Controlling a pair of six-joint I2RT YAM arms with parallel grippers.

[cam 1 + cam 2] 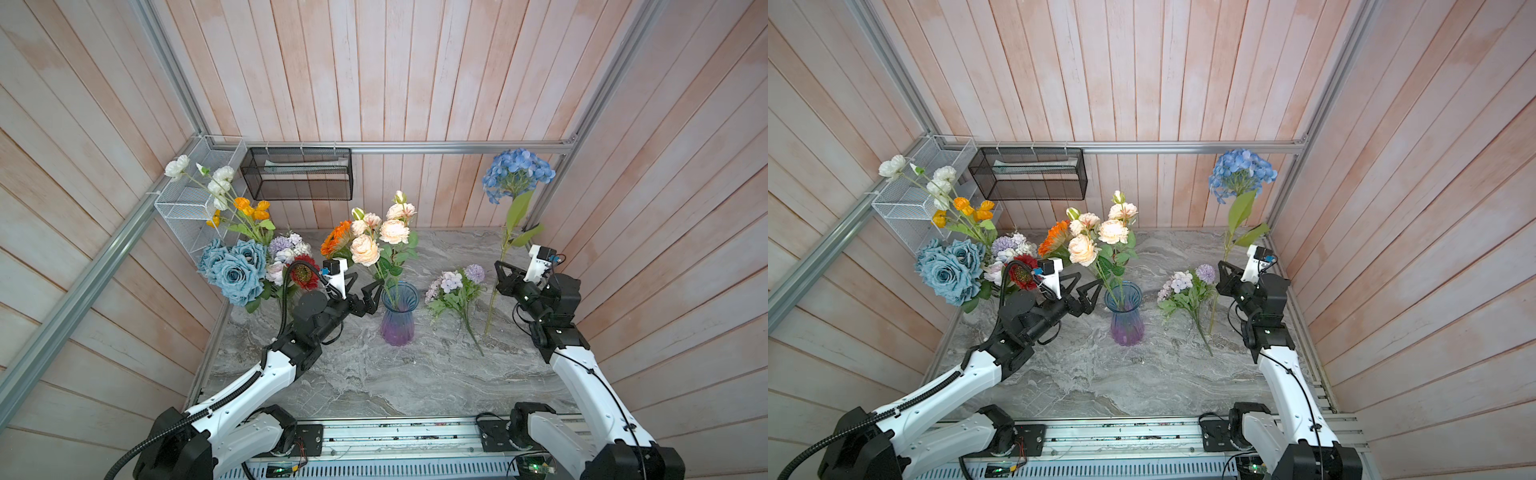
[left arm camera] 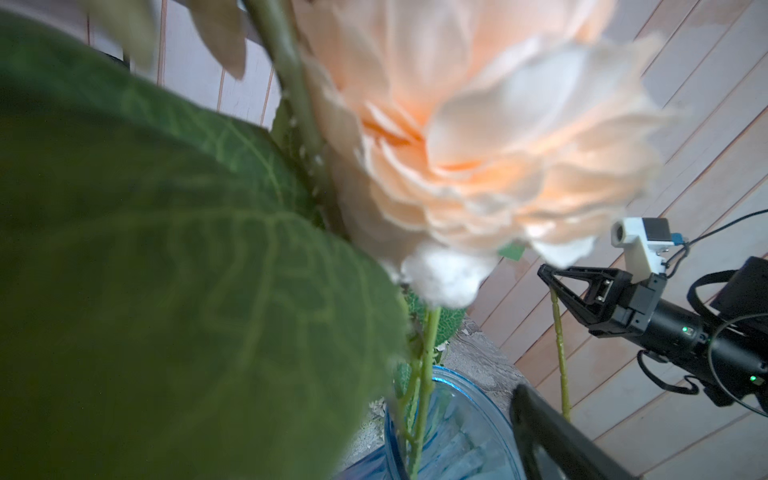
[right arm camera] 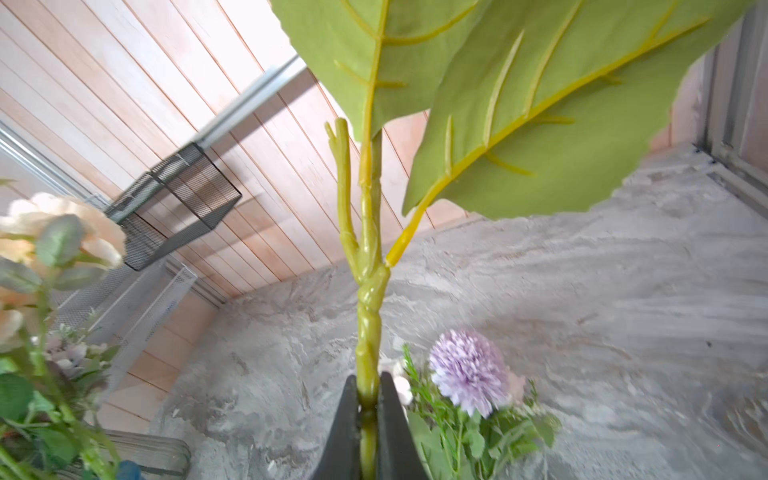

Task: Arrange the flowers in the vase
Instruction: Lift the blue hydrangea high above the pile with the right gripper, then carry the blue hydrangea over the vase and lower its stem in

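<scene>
Foliage (image 2: pixel 166 270) is smothering our left wrist view; left gripper (image 1: pixel 369 280) gaping beside ribbed blue-purple glass vase (image 1: pixel 398 320), right gripper (image 3: pixel 369 384) clamping blue hydrangea stem (image 3: pixel 368 291).

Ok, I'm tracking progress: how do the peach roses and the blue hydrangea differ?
The peach roses stand in the vase, ungripped; the blue hydrangea is outside it, its stem clamped in the right tool. The roses carry several peach blooms; the hydrangea has one large blue head. Both have long green stems.

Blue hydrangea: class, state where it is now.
Right side of both top views: the blue hydrangea stands roughly upright, stem clamped in the right pincer, lilac spray lying on the table between it and the vase.
</scene>
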